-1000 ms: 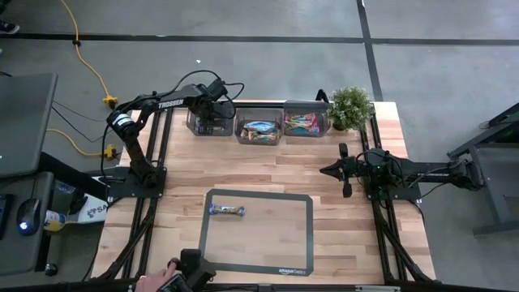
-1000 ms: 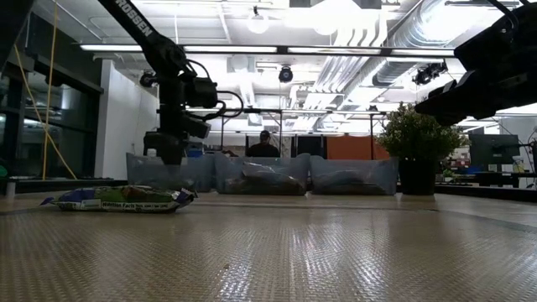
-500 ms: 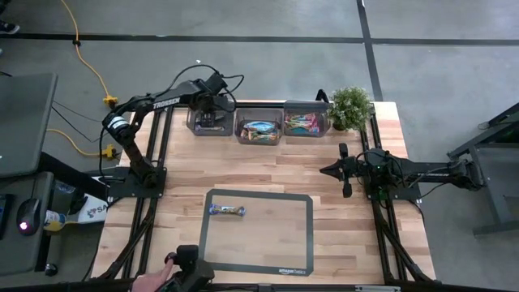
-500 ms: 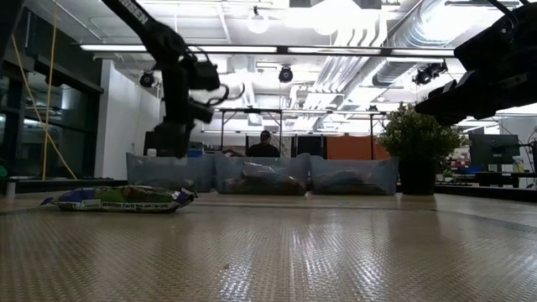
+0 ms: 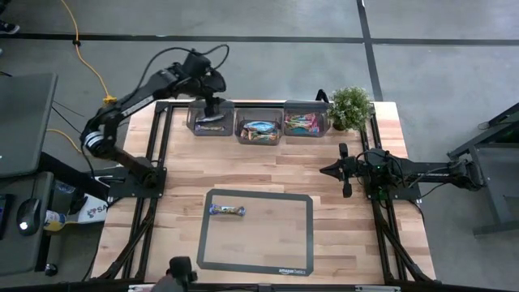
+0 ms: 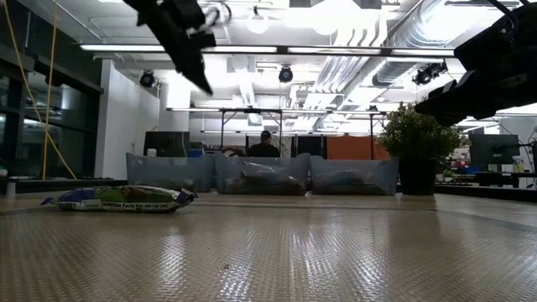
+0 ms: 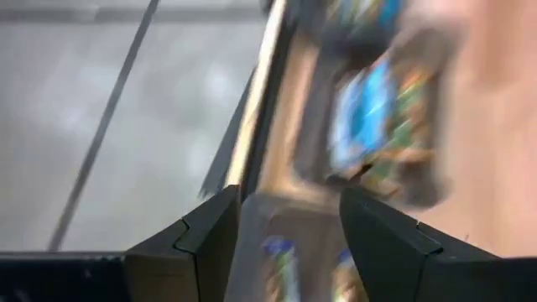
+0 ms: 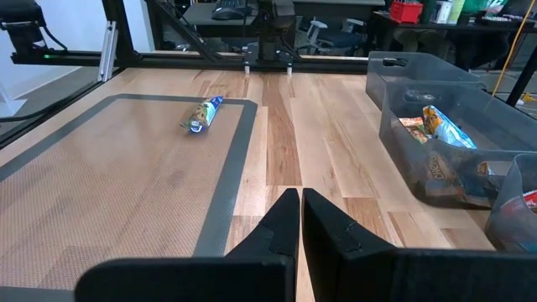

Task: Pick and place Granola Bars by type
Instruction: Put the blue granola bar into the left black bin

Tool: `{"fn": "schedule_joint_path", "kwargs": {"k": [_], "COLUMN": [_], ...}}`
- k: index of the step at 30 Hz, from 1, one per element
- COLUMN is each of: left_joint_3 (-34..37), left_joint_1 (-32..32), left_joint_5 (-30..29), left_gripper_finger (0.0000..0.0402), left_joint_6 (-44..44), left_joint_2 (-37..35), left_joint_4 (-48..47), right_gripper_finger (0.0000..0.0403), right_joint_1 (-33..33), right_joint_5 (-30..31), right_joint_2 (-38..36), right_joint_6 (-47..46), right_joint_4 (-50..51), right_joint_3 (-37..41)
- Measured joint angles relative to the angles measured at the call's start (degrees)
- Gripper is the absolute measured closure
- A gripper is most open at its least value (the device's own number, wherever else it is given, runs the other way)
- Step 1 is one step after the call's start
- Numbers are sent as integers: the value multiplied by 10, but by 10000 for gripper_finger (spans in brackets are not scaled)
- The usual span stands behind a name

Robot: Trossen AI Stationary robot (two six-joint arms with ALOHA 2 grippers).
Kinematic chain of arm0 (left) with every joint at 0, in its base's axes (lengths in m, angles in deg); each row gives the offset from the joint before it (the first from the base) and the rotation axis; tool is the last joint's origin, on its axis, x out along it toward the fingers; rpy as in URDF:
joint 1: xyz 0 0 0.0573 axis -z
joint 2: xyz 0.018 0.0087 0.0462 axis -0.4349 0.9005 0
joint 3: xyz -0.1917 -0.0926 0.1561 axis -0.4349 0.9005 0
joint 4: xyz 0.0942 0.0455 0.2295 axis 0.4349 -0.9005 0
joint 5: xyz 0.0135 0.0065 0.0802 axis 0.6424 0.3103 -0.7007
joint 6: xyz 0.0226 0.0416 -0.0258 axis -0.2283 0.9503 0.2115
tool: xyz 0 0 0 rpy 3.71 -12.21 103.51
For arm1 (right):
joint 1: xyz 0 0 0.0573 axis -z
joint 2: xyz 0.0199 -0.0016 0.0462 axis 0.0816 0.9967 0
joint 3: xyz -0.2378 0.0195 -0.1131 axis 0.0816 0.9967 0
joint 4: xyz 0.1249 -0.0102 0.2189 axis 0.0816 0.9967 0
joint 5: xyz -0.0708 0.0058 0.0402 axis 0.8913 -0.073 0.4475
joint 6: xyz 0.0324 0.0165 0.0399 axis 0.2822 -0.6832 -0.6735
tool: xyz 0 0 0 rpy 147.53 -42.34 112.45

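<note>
**One bar on the mat, the others in the bins**

We note the left gripper point(image 5: 212, 104) raised over the leftmost bin point(image 5: 210, 118), fingers point(image 7: 210, 231) spread and holding nothing. The right gripper point(image 5: 342, 170) waits over the table's right side, fingers pressed together, empty. One granola bar point(image 5: 227, 210) lies on the dark mat point(image 5: 256, 231), near its upper-left corner. We see more bars point(image 5: 261, 130) in the middle bin point(image 5: 259, 128) and in the bin beside the plant point(image 5: 351, 106).

A potted plant point(image 5: 350, 107) stands beside three clear bins point(image 5: 306, 118) (table's far edge).
</note>
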Motion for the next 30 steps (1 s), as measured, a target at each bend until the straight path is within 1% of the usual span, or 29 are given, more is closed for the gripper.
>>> {"fn": "schedule_joint_path", "kwargs": {"k": [3, 13, 19, 21, 24, 26, 30], "left_joint_3": [-1, -1, -1, -1, -1, -1, -1], "left_joint_1": [0, 0, 0, 0, 0, 0, 0], "left_joint_5": [75, 234, 320, 365, 460, 511, 590], "left_gripper_finger": [200, 200, 200, 200, 200, 200, 200], "left_joint_6": [-22, -123, -207, -236, -275, -295, -291], "left_joint_2": [-36, -128, -171, -182, -195, -202, -218], "left_joint_4": [3, 11, 22, 22, 21, 15, -33], "right_gripper_finger": [402, 402, 402, 402, 402, 402, 402], "right_joint_1": [0, 0, 0, 0, 0, 0, 0], "right_joint_5": [0, 0, 0, 0, 0, 0, 0], "right_joint_2": [0, 0, 0, 0, 0, 0, 0], "right_joint_6": [0, 0, 0, 0, 0, 0, 0], "right_joint_4": [0, 0, 0, 0, 0, 0, 0], "right_joint_3": [0, 0, 0, 0, 0, 0, 0]}}
